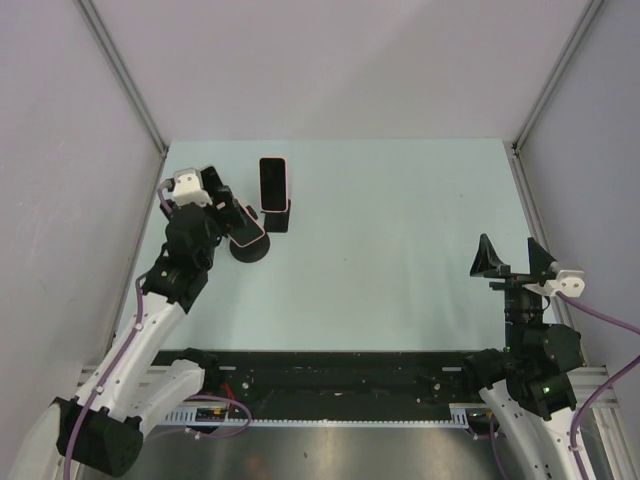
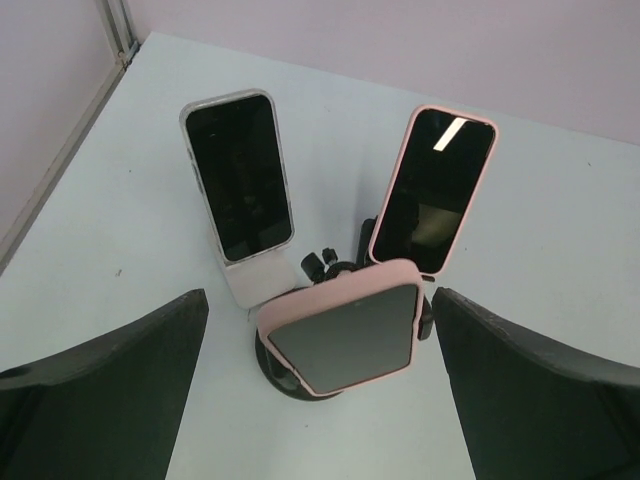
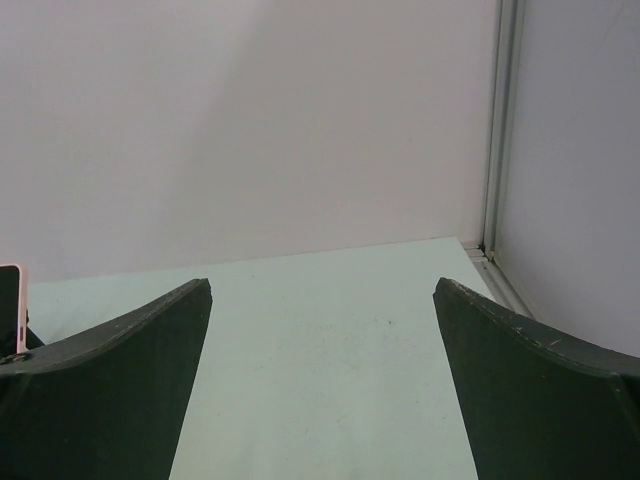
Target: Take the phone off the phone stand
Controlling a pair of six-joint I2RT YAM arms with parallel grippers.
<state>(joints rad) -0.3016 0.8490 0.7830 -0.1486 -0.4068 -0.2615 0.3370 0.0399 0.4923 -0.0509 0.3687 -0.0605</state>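
In the left wrist view a pink-cased phone [image 2: 345, 338] lies tilted, screen up, on a round black stand [image 2: 285, 375]. My left gripper [image 2: 320, 300] is open, its fingers [image 2: 110, 385] either side of this phone, not touching it. Behind stand a white-cased phone [image 2: 238, 180] on a white stand [image 2: 262, 278] and a second pink-cased phone [image 2: 433, 190], upright. In the top view the left gripper [image 1: 228, 205] hovers over the round base [image 1: 248, 247], beside the upright phone [image 1: 272, 180] in its black stand [image 1: 277, 218]. My right gripper [image 1: 515, 258] is open and empty, far right.
Grey walls and metal frame posts [image 1: 125, 75] enclose the pale green table [image 1: 400, 250]. The right wrist view shows bare table [image 3: 320, 340], the back wall, a corner post [image 3: 495, 130] and a pink phone edge [image 3: 10, 305] at far left.
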